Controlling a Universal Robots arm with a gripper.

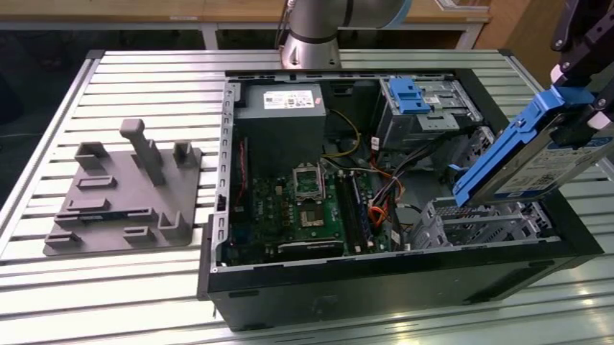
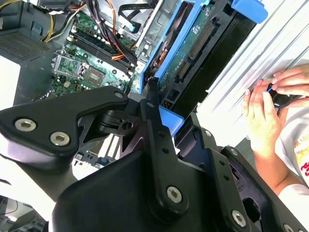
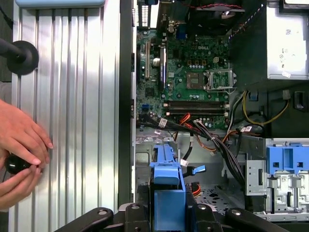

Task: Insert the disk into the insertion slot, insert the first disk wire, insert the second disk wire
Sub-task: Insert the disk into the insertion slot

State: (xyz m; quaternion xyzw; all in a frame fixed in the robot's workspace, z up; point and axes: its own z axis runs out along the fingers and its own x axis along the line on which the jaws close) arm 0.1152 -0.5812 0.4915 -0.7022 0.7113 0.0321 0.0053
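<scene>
Wires (image 1: pixel 384 194) crowd beside the open insertion slot (image 1: pixel 484 224)

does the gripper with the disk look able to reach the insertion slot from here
Probably yes: the gripper holds the disk tilted above the insertion slot, whose open top looks free; the cables lie beside it.

At the exterior view's upper right, the frame edge is cutting off the hand (image 1: pixel 587 108) and the far end of the disk (image 1: pixel 518 158) it is gripping. The top edge is cutting off the arm (image 1: pixel 312 36). In the second wrist view the hand's black body is hiding most of the disk. In the first wrist view a person's fingers (image 3: pixel 38 145) are wrapping a small dark object (image 3: pixel 17 164), leaving too little showing to identify it.
</scene>
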